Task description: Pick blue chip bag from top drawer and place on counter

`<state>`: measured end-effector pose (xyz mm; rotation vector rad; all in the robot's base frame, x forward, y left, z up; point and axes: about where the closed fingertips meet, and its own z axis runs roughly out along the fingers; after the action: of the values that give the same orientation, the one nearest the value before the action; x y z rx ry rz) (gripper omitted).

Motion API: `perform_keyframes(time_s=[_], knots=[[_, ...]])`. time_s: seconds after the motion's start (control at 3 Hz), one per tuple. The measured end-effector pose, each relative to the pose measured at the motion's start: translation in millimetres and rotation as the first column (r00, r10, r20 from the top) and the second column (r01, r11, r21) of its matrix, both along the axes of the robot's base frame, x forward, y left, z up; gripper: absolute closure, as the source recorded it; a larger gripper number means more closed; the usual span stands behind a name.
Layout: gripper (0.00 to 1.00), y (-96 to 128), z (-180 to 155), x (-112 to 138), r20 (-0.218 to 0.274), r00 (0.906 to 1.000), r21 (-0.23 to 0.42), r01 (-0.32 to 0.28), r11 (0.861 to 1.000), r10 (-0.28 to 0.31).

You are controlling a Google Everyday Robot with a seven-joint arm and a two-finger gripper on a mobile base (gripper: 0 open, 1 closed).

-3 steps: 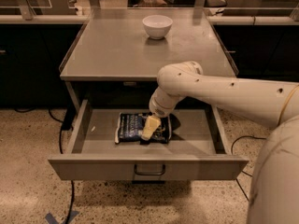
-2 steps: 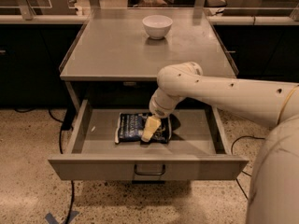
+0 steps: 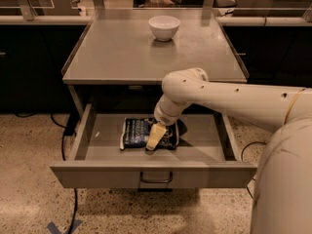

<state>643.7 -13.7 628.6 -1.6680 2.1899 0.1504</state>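
Claw (image 3: 154,139) was down inside the open drawer (image 3: 97,135), right over the blue chip bag (image 3: 136,133), which lay flat on the drawer floor and stuck out mostly left of the claw. Couldn't tell if the claw was wide, narrow or gripping. Tabletop (image 3: 122,52) sat above and behind the claw, white bowl (image 3: 164,27) at its far side.

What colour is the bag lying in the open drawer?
Dark navy with white edges, in the camera view; the crinkly snack bag lies under the pale hand.
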Motion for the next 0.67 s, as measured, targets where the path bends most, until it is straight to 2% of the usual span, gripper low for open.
perform_keyframes(time_s=[0.67], knots=[[0.00,6.7,-24.3,2.4,-0.054,0.9985,-0.004,0.001,1.000,-0.002]])
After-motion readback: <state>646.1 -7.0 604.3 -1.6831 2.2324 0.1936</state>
